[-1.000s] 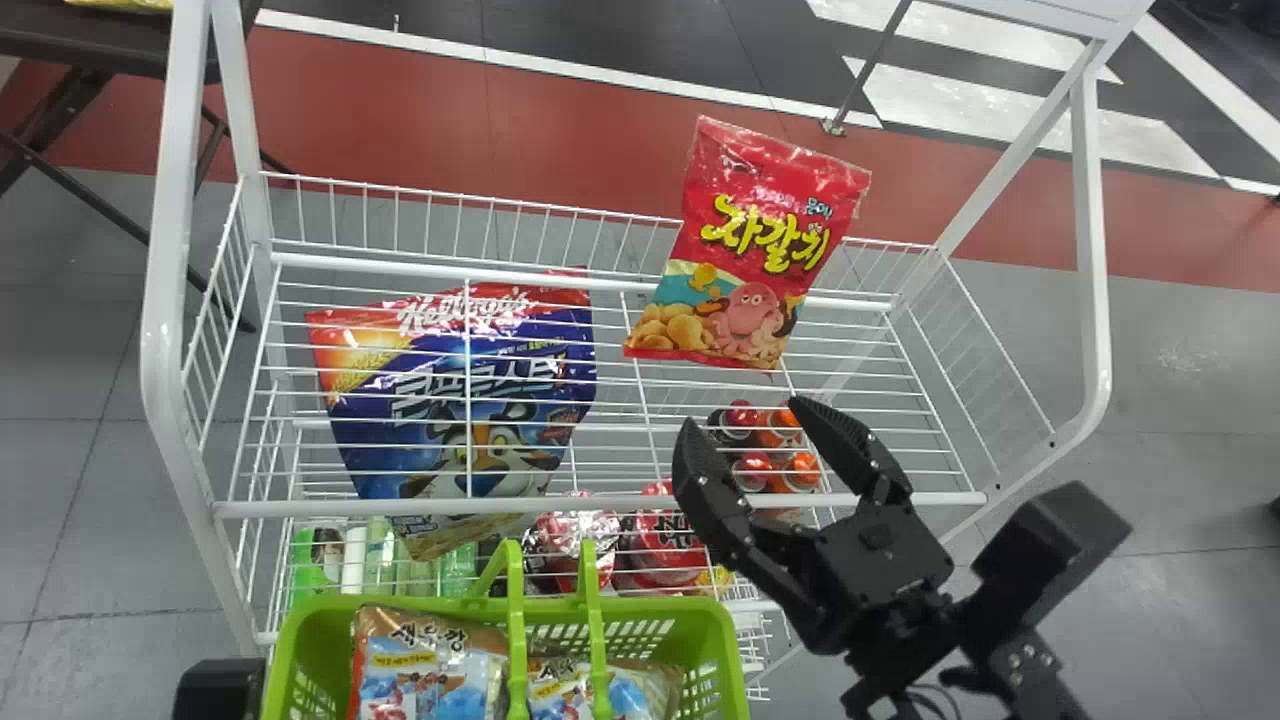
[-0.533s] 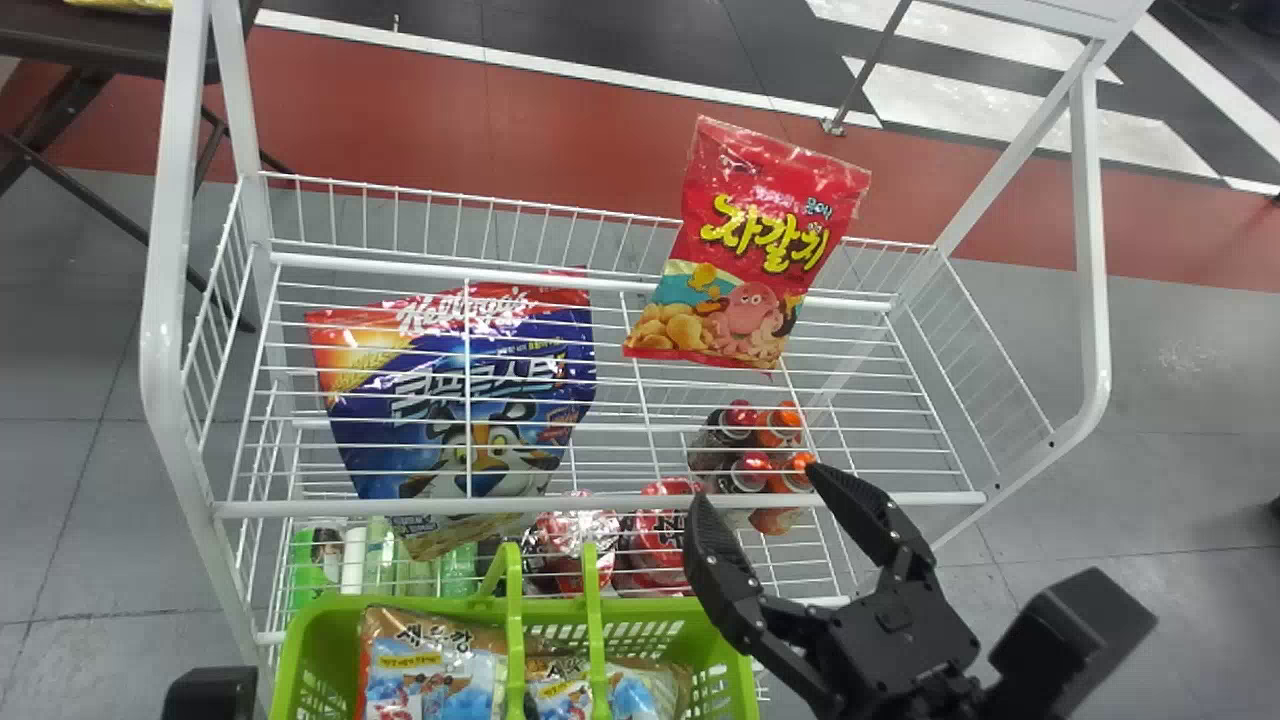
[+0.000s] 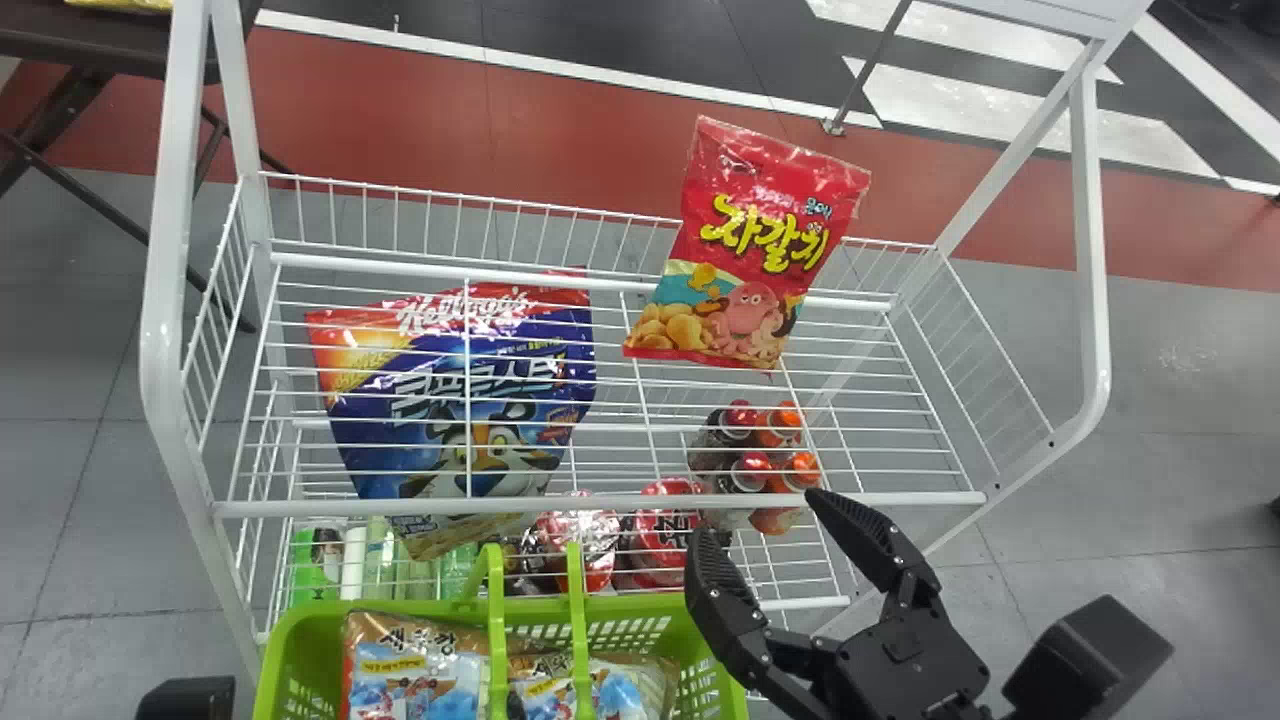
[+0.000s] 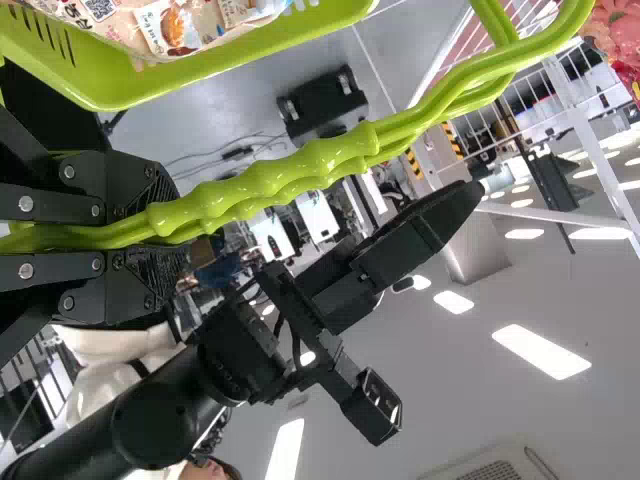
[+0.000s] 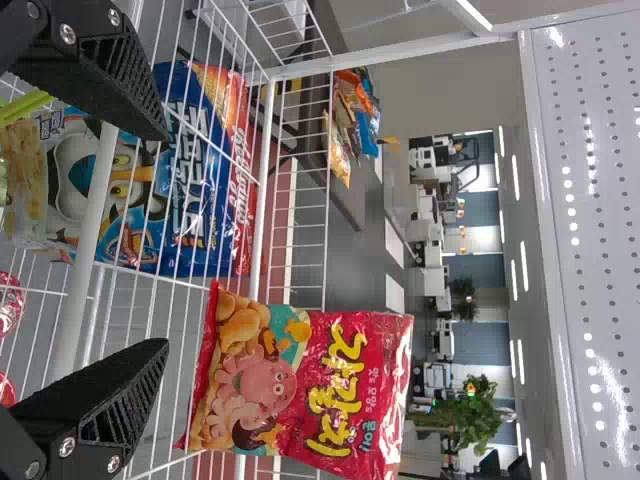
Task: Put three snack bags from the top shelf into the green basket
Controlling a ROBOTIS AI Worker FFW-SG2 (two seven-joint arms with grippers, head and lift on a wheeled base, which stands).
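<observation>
The red bag (image 3: 748, 245) slants lengthwise rightward, top farthest; right end effector (image 3: 760, 518) gapes open.

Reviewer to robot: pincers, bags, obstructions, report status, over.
Left pincer shut on basket handles; right pincer open, empty.
Red snack bag on top shelf; two bags in green basket.
Shelf's front rail possibly in the way.

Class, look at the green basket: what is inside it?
At least two snack bags show inside the green basket, partly crossed by its handles. Anything lying beneath those bags is covered and cannot be seen.
</observation>
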